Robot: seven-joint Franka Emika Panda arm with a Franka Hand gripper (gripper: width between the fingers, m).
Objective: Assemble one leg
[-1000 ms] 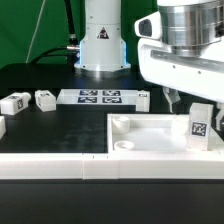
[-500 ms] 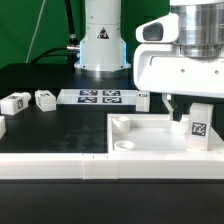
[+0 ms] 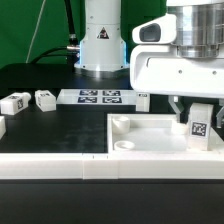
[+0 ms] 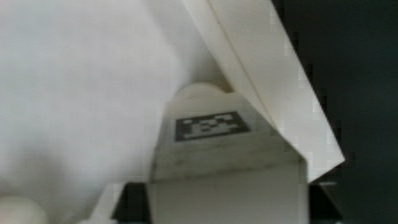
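My end effector [image 3: 190, 108] is closing around the leg [image 3: 200, 124] upright over the white panel [image 3: 150, 135], at its three o'clock corner, so it can go in.

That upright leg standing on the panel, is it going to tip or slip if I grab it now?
The leg stands on end, taller than wide, so a sideways nudge probably tips it. It looks like rigid plastic, unlikely to flex. Its smooth faces may slip; the gripper sits right above it.

White tagged leg [image 3: 200, 124] [image 4: 217, 150] stands upright on panel [image 3: 150, 130].
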